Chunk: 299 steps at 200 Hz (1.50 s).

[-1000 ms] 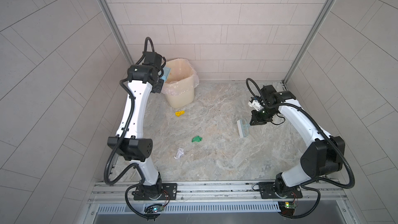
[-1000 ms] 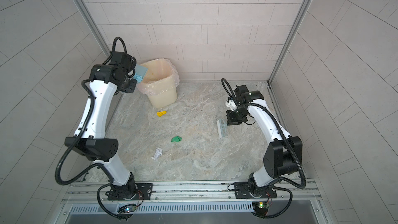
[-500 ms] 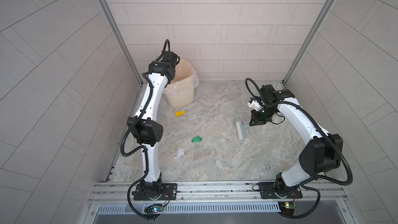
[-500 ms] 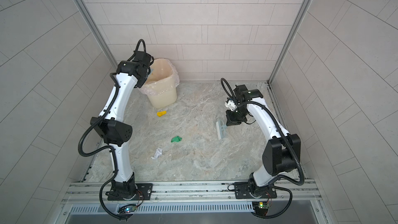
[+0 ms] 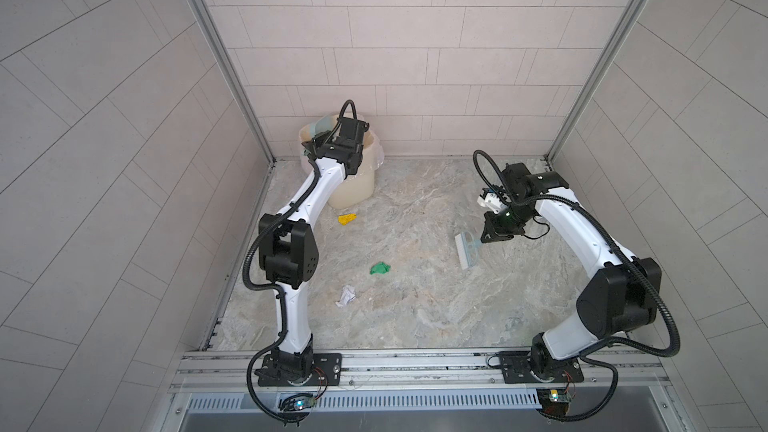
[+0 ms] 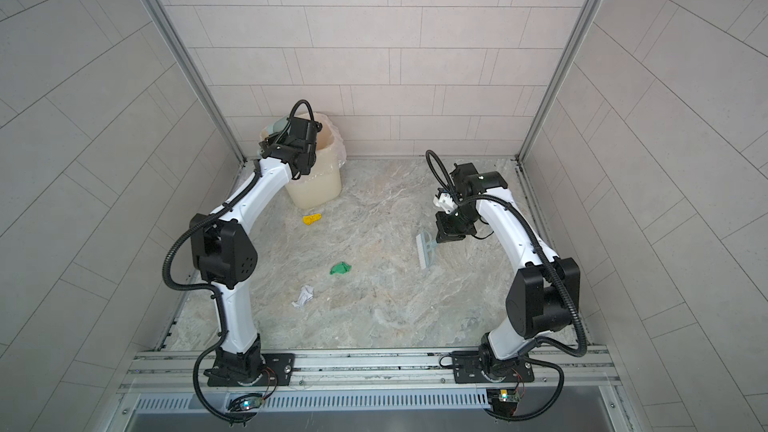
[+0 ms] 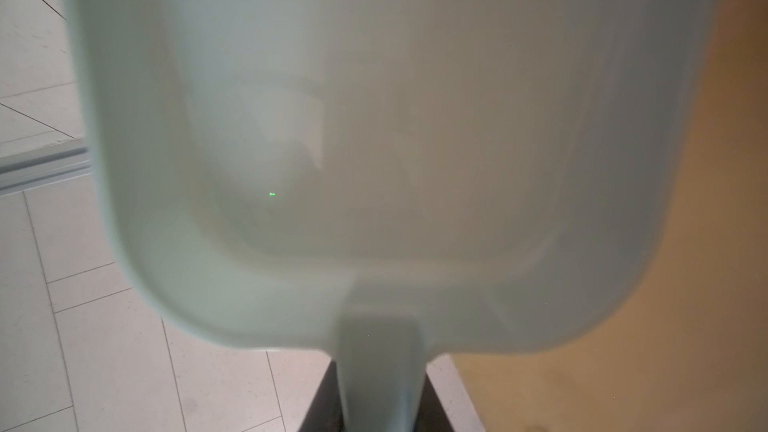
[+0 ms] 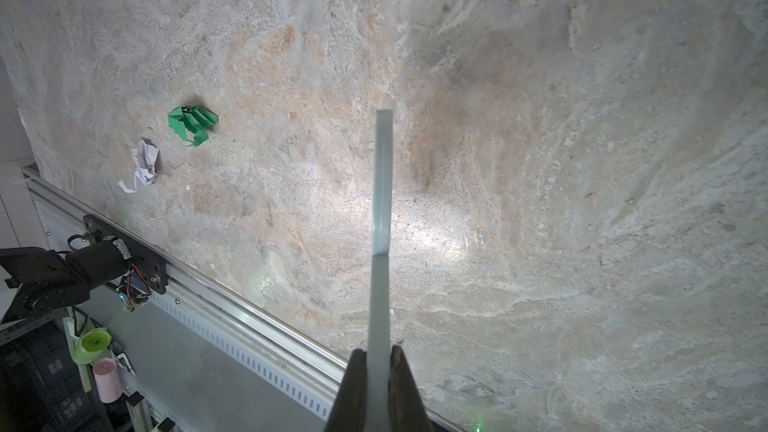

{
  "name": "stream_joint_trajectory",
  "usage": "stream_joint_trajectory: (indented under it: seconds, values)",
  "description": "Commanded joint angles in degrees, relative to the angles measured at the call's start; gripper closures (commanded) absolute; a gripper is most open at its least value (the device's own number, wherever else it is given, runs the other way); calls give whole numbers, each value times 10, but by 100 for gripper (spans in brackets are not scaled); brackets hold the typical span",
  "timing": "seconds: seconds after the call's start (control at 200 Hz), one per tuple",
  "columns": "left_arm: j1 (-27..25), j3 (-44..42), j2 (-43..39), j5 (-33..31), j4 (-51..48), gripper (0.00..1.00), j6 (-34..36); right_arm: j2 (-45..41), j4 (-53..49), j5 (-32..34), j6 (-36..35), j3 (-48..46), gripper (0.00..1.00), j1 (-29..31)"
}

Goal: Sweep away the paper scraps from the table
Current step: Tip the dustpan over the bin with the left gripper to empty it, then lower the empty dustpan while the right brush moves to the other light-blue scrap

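Dustpan [image 7: 374,160] in left hand [image 7: 380,405] at bin [image 5: 353,195] rim, bin's inside hidden; brush [image 5: 467,249] in right hand [image 8: 378,388].

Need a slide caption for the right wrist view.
The right claw shut on the brush, seen edge-on over the table; a green scrap and a white scrap lie unswept, close together.

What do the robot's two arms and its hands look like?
Both the left arm and the right arm have white curved shells, black boxy joints and black ribbed hoses. The right hand has dark tapered fingers; a green light glows on its wrist.
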Motion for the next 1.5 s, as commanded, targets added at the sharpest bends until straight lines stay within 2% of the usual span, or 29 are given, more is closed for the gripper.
stream_joint_trajectory:
  seconds: [0.0, 0.08, 0.16, 0.485, 0.781, 0.881, 1.011, 1.076, 1.226, 1.491]
  values:
    - [-12, -48, -48, -21, 269, 100, 221, -7, -11, -2, -10, -2, 100, 0]
    - [-15, -70, -48, -13, 343, 100, 288, -8, -10, -2, -10, -1, 100, 0]
    - [-15, -86, -53, -2, 376, 100, 316, -9, -10, -2, -11, -1, 100, -1]
    - [-16, -108, -63, 2, 399, 100, 337, -11, -9, -2, -13, -1, 100, -1]
    - [-16, -124, -80, -6, 376, 100, 312, -12, -7, 0, -11, 4, 100, 0]
    - [-19, -111, -88, -10, 317, 100, 251, -12, -7, 2, -10, 9, 100, -1]
    - [-30, -46, -104, 17, 119, 100, 64, -13, -11, 11, -10, 20, 100, -1]
    - [-37, -23, -112, 37, 44, 100, -7, -12, -13, 14, -11, 26, 100, -1]
    - [-48, -4, -132, 87, -69, 100, -119, -14, -16, 21, -11, 34, 100, -2]
    - [-64, -2, -178, 194, -198, 100, -255, -16, -20, 55, -17, 53, 100, -13]
